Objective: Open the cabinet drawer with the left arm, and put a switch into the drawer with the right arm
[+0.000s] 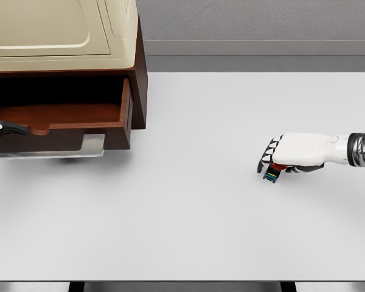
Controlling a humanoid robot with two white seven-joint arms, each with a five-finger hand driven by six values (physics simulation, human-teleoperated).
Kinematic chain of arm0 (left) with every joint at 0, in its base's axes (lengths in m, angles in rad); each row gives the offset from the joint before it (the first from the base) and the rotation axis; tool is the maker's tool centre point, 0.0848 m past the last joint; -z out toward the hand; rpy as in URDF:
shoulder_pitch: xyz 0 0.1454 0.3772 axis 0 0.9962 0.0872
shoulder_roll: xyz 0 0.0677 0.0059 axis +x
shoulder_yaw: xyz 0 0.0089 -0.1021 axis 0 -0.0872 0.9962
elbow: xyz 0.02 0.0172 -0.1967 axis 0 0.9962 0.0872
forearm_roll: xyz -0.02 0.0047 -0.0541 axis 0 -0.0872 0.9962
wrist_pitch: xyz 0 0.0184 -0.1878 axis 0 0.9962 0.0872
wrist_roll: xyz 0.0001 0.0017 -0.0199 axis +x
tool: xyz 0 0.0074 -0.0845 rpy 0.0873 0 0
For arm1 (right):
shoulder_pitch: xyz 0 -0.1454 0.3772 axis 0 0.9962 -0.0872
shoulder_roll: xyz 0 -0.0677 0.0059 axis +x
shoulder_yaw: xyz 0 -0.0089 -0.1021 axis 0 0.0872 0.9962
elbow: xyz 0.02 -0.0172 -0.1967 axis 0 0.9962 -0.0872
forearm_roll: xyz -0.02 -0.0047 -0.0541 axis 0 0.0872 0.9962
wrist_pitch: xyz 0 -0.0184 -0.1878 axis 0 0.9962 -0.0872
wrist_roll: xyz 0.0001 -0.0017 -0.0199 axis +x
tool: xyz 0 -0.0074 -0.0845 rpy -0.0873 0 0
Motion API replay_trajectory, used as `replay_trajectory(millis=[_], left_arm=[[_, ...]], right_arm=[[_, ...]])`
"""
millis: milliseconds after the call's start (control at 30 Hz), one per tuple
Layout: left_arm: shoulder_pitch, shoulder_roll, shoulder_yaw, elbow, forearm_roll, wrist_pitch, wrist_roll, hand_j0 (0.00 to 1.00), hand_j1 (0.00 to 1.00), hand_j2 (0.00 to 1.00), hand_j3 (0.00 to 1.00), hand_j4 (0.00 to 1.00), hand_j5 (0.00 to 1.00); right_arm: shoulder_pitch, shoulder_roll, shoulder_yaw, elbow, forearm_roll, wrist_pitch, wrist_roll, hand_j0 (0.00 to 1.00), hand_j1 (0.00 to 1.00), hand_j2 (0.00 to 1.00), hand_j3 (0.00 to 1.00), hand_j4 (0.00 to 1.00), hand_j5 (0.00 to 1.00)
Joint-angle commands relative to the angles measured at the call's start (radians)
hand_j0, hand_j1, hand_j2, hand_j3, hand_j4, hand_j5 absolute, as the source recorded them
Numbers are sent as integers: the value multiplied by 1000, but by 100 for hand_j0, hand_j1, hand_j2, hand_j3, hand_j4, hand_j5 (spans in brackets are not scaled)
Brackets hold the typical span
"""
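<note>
Right hand (286, 159) not yet clamped on switch (272, 174); advise level carry toward open drawer (61, 118) at 10 o'clock.

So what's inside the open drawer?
The drawer looks empty: only its bare brown wooden floor shows. The back part is dark under the cabinet, so that bit is hidden. The switch is on the table under the right hand.

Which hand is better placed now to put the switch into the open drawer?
Right. The right hand is already at the switch on the table. Only the left hand's fingers show, at the open drawer front.
</note>
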Motion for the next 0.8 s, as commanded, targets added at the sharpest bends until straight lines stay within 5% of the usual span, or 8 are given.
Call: replay_trajectory(millis=[0,300,567,767], left_arm=[[0,9,2,0,18,-12,0,100,100,100,100,100,100],[0,76,0,0,80,-129,0,100,100,100,100,100,100],[2,101,-2,-2,90,-160,0,100,100,100,100,100,100],[-1,96,5,0,100,-160,0,100,100,100,100,100,100]], right_arm=[[0,-1,0,0,-5,2,0,61,61,61,61,61,61],[0,-1,1,0,-7,2,0,52,52,52,52,52,52],[-2,17,-2,14,-17,2,0,22,22,22,22,22,22],[-5,34,-3,26,-17,2,0,18,18,18,18,18,18]])
